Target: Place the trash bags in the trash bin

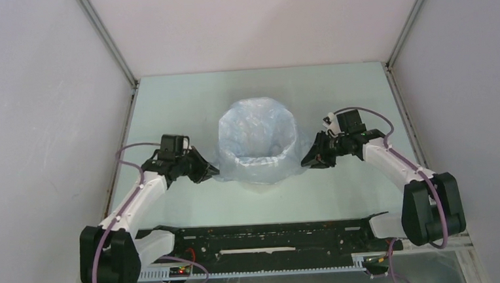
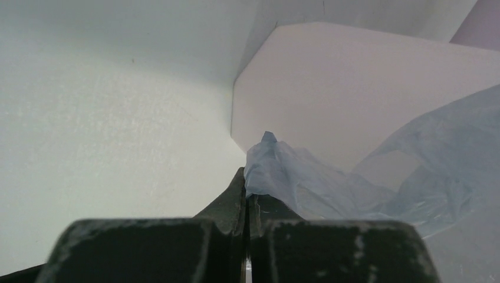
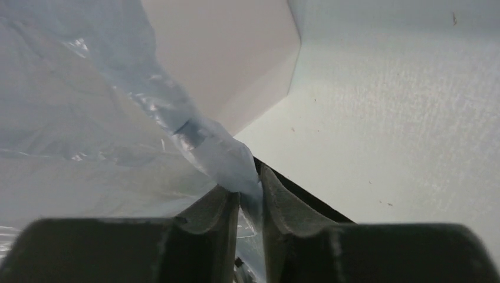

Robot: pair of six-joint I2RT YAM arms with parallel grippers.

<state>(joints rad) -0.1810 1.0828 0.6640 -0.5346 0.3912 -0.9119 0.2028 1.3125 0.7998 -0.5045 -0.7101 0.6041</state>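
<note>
The bin [image 2: 354, 88] stood about midway across the bench [image 1: 186, 99], between the two arms. The pale-blue bag [image 1: 257, 138] was draped over its rim. The bag's mouth hung open into the bin, and wrinkled film spilled down the outside on both sides. On the side toward the bench's left edge, the left gripper [image 1: 205, 173] had its fingers pressed together on a bunched fold of the bag. On the side toward the right edge, the right gripper [image 1: 309, 159] pinched a twisted strip of film just beside the bin's wall.
</note>
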